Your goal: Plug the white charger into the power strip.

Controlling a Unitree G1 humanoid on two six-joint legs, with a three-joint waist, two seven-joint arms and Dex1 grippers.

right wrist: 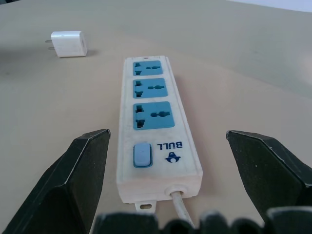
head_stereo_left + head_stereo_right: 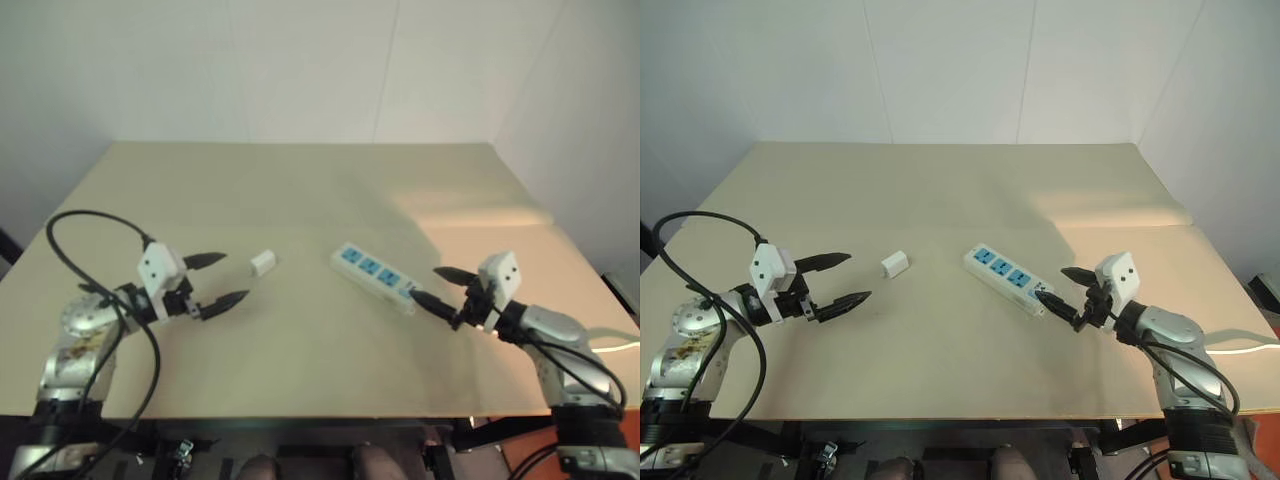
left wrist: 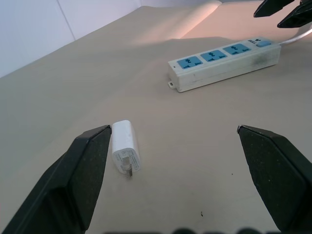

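- The white charger [image 2: 262, 263] lies flat on the table [image 2: 300, 190], unplugged, prongs showing, just ahead of the left gripper [image 2: 222, 279] and close to one black fingertip [image 3: 97, 141].
- The power strip [image 2: 373, 277] lies flat with its three blue socket faces up, well apart from the charger; its switch end and thin cord [image 1: 181, 210] point at the right gripper [image 2: 436, 286].
- The left gripper's fingers are spread wide, holding nothing.
- The right gripper's fingers are also spread wide, empty, flanking the strip's switch end without touching it.
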